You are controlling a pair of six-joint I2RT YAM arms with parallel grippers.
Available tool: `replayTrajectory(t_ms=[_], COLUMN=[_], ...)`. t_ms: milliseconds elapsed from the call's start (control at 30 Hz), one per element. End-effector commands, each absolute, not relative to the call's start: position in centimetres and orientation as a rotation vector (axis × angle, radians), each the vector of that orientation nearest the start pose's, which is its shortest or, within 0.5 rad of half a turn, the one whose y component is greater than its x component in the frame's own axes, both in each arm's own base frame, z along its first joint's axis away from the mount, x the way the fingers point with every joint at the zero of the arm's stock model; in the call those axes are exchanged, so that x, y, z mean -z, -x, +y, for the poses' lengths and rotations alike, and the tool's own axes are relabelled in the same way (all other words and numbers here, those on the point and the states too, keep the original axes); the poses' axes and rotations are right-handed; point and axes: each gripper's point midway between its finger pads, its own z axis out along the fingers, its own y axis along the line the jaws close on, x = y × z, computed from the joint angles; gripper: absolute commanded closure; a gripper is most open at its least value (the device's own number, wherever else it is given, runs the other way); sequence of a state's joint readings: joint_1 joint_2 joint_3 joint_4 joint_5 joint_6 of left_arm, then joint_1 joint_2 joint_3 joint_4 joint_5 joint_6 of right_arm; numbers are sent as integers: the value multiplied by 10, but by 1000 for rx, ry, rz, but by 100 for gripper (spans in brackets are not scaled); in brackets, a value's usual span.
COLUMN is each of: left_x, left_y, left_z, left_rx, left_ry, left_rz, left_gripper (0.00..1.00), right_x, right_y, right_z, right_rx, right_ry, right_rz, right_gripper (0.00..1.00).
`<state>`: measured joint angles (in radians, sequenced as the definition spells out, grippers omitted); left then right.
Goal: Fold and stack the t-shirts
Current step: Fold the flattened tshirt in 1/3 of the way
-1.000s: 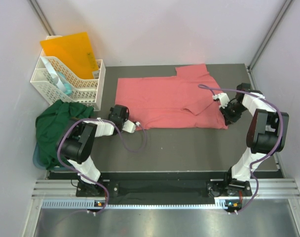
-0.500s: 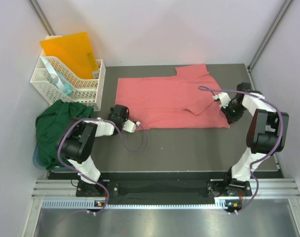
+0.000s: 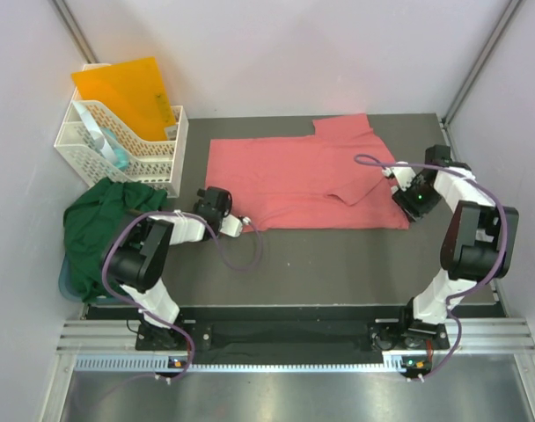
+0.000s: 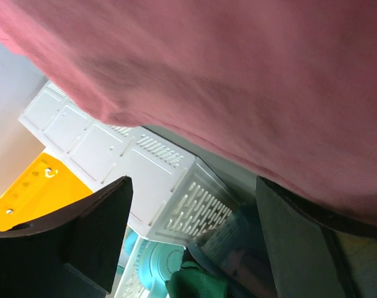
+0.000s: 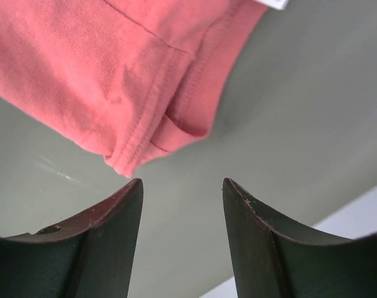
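Note:
The salmon-pink t-shirt point(image 3: 294, 180) lies spread flat across the back middle of the table, one sleeve folded in over its right side. The dark green t-shirt point(image 3: 100, 224) sits bunched at the table's left edge. My left gripper point(image 3: 213, 199) is at the pink shirt's lower left corner. In the left wrist view this gripper point(image 4: 191, 186) is open, and the pink cloth point(image 4: 238, 74) drapes above it and over its right finger. My right gripper point(image 3: 414, 200) is just off the shirt's right edge. It point(image 5: 182, 181) is open with bare table between its fingers, and the hem corner point(image 5: 133, 155) lies just beyond the tips.
A white plastic basket point(image 3: 127, 145) holding an orange folder point(image 3: 127, 88) stands at the back left, close to my left gripper. The booth's right wall point(image 3: 505, 176) rises close beside my right arm. Dark table point(image 3: 338, 264) lies in front of the shirt.
My right gripper has opened, let go of the pink shirt's right edge and drawn slightly to the right. The left arm has stayed in place.

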<state>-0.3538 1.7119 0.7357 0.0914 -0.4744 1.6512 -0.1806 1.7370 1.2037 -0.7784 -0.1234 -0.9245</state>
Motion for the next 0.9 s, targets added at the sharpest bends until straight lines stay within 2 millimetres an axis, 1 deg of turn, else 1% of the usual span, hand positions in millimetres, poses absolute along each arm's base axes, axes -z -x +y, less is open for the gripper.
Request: replayTrajectory(t_ms=[0,33,67,133,167,233,267,300,333,367,400,433,467,500,533,567,600,633,667,700,733,767,800,833,867], left_x=[-48,-52,-59,-70,-80,-90,-98,-103,-107,-114,-123,-128,-133,-139,-151,-156,-160,-173,-169,-171,-176,-175,-179,-180,-183], left_y=[-379,-379,-378,-379,-380,-381,-381,-383,-384,-386,-392,-396,-400,-405,-414,-418,-421,-429,-428,-430,-433,-432,-434,-433,-434], left_z=[-15,-15,-14,-15,-15,-16,-16,-16,-16,-18,-20,-24,-27,-30,-38,-41,-44,-49,-52,-56,-61,-62,-65,-70,-71], left_rx=[1208,1218,1234,1267,1299,1332,1361,1388,1413,1447,1509,1536,1562,1593,1620,1625,1626,1631,1561,1548,1552,1559,1591,1609,1624], left_ry=[2476,2474,2475,2475,2474,2467,2465,2460,2457,2460,2460,2470,2472,2477,2476,2467,2455,2418,2426,2426,2427,2427,2434,2463,2469], left_rz=[-1892,-1896,-1901,-1922,-1942,-1980,-1999,-2014,-2023,-2041,-2070,-2083,-2111,-2149,-2241,-2293,-2355,-2480,-2507,-2541,-2568,-2546,-2532,-2498,-2489], left_gripper=[15,15,15,15,15,15,15,15,15,15,15,15,15,12,10,9,9,9,9,9,9,9,9,9,9], right_x=[-102,-108,-122,-134,-148,-158,-164,-167,-168,-167,-169,-168,-168,-167,-165,-165,-165,-166,-172,-173,-179,-178,-176,-175,-167], right_y=[-354,-355,-361,-365,-371,-375,-379,-381,-383,-386,-390,-393,-400,-404,-406,-413,-417,-419,-428,-429,-435,-442,-446,-450,-459], right_z=[-82,-81,-77,-72,-62,-47,-30,-22,-16,10,19,27,41,47,53,65,70,75,86,88,91,93,96,99,107], right_rx=[163,170,189,205,218,223,222,227,233,235,243,244,264,270,266,283,286,277,270,269,274,277,275,282,274], right_ry=[1034,1037,1041,1055,1075,1111,1158,1182,1193,1272,1286,1289,1305,1305,1298,1315,1312,1293,1300,1309,1300,1294,1305,1329,1356], right_rz=[2529,2514,2475,2438,2391,2343,2303,2280,2271,2226,2199,2183,2148,2140,2148,2140,2146,2159,2147,2153,2138,2123,2113,2095,2085], right_gripper=[45,45,45,45,45,45,45,45,45,45,46,46,46,47,47,47,47,47,47,47,46,46,46,46,46])
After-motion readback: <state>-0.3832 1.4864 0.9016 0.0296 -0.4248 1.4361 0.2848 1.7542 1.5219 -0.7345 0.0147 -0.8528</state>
